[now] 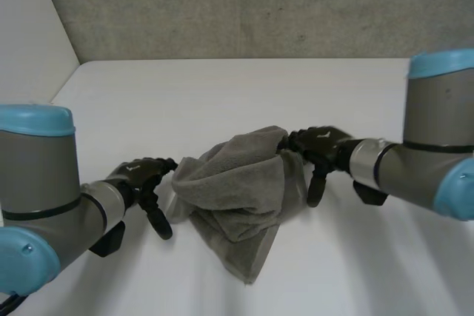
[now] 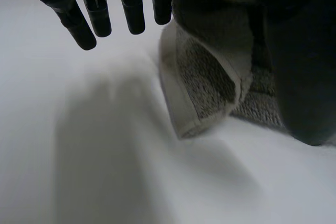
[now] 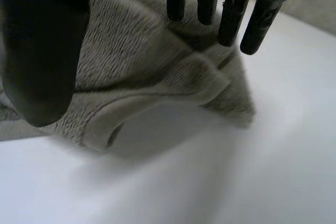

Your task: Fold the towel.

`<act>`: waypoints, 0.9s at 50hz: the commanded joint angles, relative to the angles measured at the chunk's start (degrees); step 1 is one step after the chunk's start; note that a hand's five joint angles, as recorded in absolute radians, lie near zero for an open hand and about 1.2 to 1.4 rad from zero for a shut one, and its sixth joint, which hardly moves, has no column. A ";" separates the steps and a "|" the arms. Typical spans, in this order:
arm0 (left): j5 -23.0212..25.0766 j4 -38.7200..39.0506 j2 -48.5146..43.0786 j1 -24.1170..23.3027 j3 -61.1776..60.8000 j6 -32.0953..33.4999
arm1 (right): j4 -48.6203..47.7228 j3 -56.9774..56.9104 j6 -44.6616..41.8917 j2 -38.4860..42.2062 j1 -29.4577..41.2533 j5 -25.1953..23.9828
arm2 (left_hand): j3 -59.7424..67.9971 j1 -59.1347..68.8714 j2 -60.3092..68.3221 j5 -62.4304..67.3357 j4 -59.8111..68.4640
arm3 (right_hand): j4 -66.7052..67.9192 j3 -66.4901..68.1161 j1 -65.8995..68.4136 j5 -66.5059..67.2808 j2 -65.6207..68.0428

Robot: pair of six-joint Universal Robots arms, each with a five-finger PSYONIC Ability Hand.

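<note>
Each thumb blocks the exact pinch spot, but the left hand [image 1: 138, 175] grips the left edge of the gray towel [image 1: 237, 183], the right hand [image 1: 318, 143] its top-right edge, cloth bunched between them; whether its lower corner touches the white table [image 1: 222, 94] can't be told.

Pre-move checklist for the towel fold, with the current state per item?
1. Grip of left hand on towel: ok, cloth pinched between thumb and fingers at its left end.
2. Grip of right hand: ok, pinches the towel's right end.
3. Towel spread out: not ok, bunched and sagging in folds between the hands.
4. Held points are corners: cannot tell, folds hide them.
5. Hanging tip off the table: cannot tell.
</note>
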 commanded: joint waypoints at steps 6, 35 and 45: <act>-0.25 6.14 -4.77 -2.27 1.36 -2.11 | -8.47 -3.16 4.22 8.05 2.10 1.42 | -1.10 -2.11 -1.74 -11.27 -1.97 | 4.48 4.90 5.95 5.90 4.68; -3.32 13.27 -13.66 -6.14 11.02 -2.55 | -16.57 -6.58 6.96 12.62 3.94 0.90 | 58.39 57.38 57.74 48.22 57.51 | 65.34 65.76 66.81 66.76 65.54; -5.00 13.10 -4.86 -5.53 25.97 -2.37 | -23.16 -20.65 5.29 5.86 3.59 1.60 | 65.15 64.15 64.51 54.98 64.28 | 65.48 65.91 66.95 66.91 65.69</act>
